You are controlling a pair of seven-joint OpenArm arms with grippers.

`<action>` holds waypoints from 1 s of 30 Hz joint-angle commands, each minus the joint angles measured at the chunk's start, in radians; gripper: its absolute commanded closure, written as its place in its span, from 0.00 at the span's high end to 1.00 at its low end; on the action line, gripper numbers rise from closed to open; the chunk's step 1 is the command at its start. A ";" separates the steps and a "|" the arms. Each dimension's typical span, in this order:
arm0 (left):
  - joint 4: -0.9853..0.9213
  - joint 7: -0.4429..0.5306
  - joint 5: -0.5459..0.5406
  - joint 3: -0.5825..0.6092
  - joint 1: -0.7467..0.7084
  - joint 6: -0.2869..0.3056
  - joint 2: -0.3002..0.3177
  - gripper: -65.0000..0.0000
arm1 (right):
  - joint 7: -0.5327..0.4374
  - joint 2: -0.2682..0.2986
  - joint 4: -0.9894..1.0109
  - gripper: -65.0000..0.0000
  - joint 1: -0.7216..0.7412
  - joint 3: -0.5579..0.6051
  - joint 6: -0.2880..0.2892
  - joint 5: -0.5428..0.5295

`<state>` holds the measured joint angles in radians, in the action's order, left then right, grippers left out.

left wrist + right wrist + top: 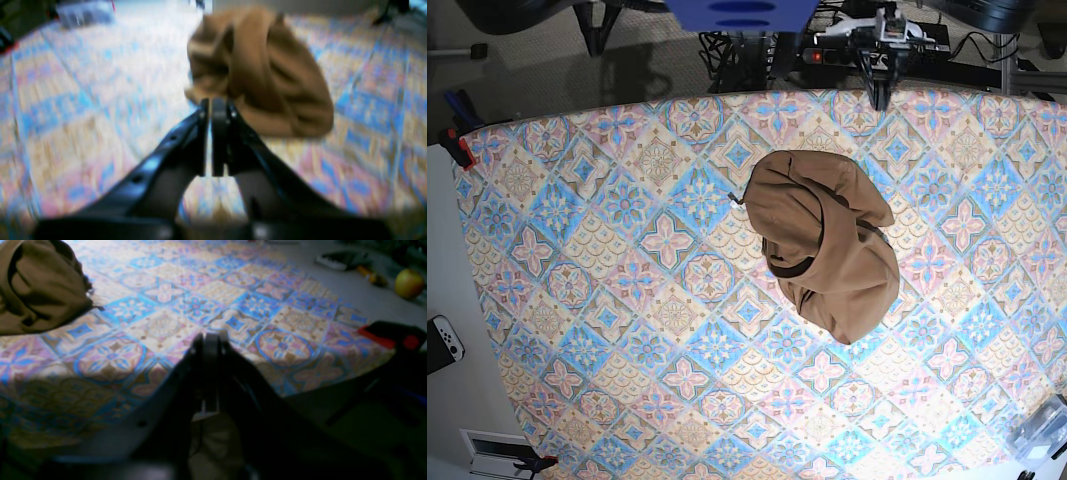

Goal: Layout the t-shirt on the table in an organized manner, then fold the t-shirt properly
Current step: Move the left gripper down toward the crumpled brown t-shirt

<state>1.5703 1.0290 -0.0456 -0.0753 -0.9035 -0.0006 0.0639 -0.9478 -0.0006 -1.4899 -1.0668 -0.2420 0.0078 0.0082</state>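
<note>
The t-shirt (825, 240) lay crumpled in a rounded heap on the table (607, 300), a little toward its far edge and right of centre in the base view. Just behind the heap, the left gripper (210, 108) hung over the patterned cloth, its jaws a narrow slit apart and holding nothing. Well away from the heap, near the table's edge, the right gripper (208, 338) was fully closed and empty. Beside the cloth an apple (409, 283) sat on a pale grey surface.
</note>
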 commanded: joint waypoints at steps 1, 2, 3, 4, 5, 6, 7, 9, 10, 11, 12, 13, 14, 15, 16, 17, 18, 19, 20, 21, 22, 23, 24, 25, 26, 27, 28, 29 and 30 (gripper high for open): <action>0.043 0.012 0.002 -0.002 -0.010 0.000 0.000 0.12 | -0.004 0.004 -0.054 0.01 -0.014 -0.003 0.001 -0.007; 0.075 -0.019 0.002 -0.005 -0.009 0.000 0.000 0.13 | 0.037 0.004 -0.088 0.01 -0.016 -0.001 0.002 -0.007; 0.112 -0.069 0.002 -0.008 -0.006 0.000 0.000 0.13 | 0.080 0.004 -0.128 0.01 -0.016 -0.001 0.002 -0.007; 0.149 -0.126 0.002 -0.010 -0.004 0.000 0.000 0.13 | 0.122 0.007 -0.165 0.01 -0.017 0.000 0.008 -0.007; 0.189 -0.191 0.002 -0.010 -0.004 -0.002 0.000 0.14 | 0.163 0.007 -0.194 0.01 -0.023 0.008 0.030 -0.007; 0.232 -0.252 0.002 -0.011 -0.004 -0.003 0.001 0.14 | 0.204 0.007 -0.231 0.03 -0.028 0.014 0.059 -0.007; 0.266 -0.312 0.002 -0.013 -0.004 -0.003 0.001 0.14 | 0.238 0.007 -0.259 0.05 -0.031 0.019 0.076 -0.007; 0.341 -0.442 0.002 -0.033 -0.004 -0.003 0.003 0.14 | 0.307 0.004 -0.314 0.14 -0.031 0.034 0.097 -0.007; 0.382 -0.519 0.002 -0.042 -0.004 -0.003 0.003 0.14 | 0.344 0.004 -0.337 0.20 -0.031 0.048 0.102 -0.007; 0.420 -0.605 0.010 -0.051 0.001 -0.002 0.003 0.14 | 0.381 0.004 -0.357 0.26 -0.031 0.063 0.105 -0.007; 0.454 -0.686 0.011 -0.060 0.014 0.000 0.003 0.14 | 0.413 0.007 -0.369 0.32 -0.031 0.079 0.105 -0.007; 0.477 -0.766 0.011 -0.067 0.028 0.000 0.009 0.16 | 0.442 0.009 -0.377 0.37 -0.033 0.096 0.105 -0.007; 0.499 -0.852 0.013 -0.073 0.048 0.000 0.024 0.19 | 0.476 0.009 -0.378 0.42 -0.034 0.112 0.105 -0.007; 0.509 -0.941 0.013 -0.073 0.067 0.001 0.046 0.24 | 0.505 0.014 -0.381 0.46 -0.034 0.129 0.106 -0.007; 0.511 -1.022 0.013 -0.071 0.086 0.001 0.069 0.30 | 0.534 0.029 -0.381 0.49 -0.031 0.149 0.106 -0.007; 0.511 -1.087 0.013 -0.068 0.102 0.001 0.093 0.35 | 0.556 0.043 -0.381 0.50 -0.030 0.165 0.106 -0.007; 0.511 -1.142 0.013 -0.067 0.114 0.001 0.115 0.39 | 0.579 0.063 -0.381 0.51 -0.028 0.185 0.106 -0.007; 0.509 -1.191 0.013 -0.065 0.119 0.001 0.132 0.42 | 0.599 0.086 -0.381 0.50 -0.028 0.206 0.106 -0.007; 0.509 -1.225 0.013 -0.065 0.120 0.001 0.141 0.43 | 0.617 0.100 -0.381 0.51 -0.026 0.227 0.106 -0.007; 0.508 -1.251 0.013 -0.065 0.122 0.001 0.158 0.43 | 0.640 0.109 -0.381 0.51 -0.026 0.250 0.106 -0.007; 0.506 -1.266 0.013 -0.064 0.125 0.001 0.178 0.43 | 0.662 0.112 -0.381 0.51 -0.025 0.266 0.106 -0.007; 0.506 -1.274 0.013 -0.059 0.133 0.006 0.202 0.43 | 0.683 0.112 -0.381 0.51 -0.010 0.278 0.106 -0.007; 0.506 -1.281 0.013 -0.042 0.146 0.020 0.222 0.43 | 0.698 0.112 -0.383 0.51 0.007 0.290 0.106 -0.007; 0.506 -1.298 0.014 -0.027 0.162 0.041 0.242 0.43 | 0.714 0.112 -0.383 0.51 0.024 0.298 0.106 -0.007; 0.506 -1.331 0.014 -0.014 0.175 0.069 0.262 0.43 | 0.728 0.112 -0.383 0.51 0.044 0.306 0.106 -0.007; 0.506 -1.372 0.014 -0.001 0.189 0.095 0.276 0.43 | 0.735 0.112 -0.383 0.51 0.061 0.312 0.106 -0.007; 0.506 -1.407 0.014 0.015 0.206 0.116 0.284 0.43 | 0.743 0.112 -0.383 0.51 0.072 0.312 0.106 -0.007; 0.506 -1.443 0.014 0.024 0.231 0.138 0.285 0.43 | 0.749 0.112 -0.383 0.51 0.083 0.312 0.106 -0.007; 0.505 -1.479 0.014 0.025 0.255 0.156 0.285 0.43 | 0.757 0.112 -0.383 0.51 0.087 0.312 0.106 -0.007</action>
<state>2.0605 -0.4843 -0.0261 -0.0483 -0.6479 0.1631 0.3462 -0.1677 0.1162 -1.8565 -0.9672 0.0650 0.1158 0.0109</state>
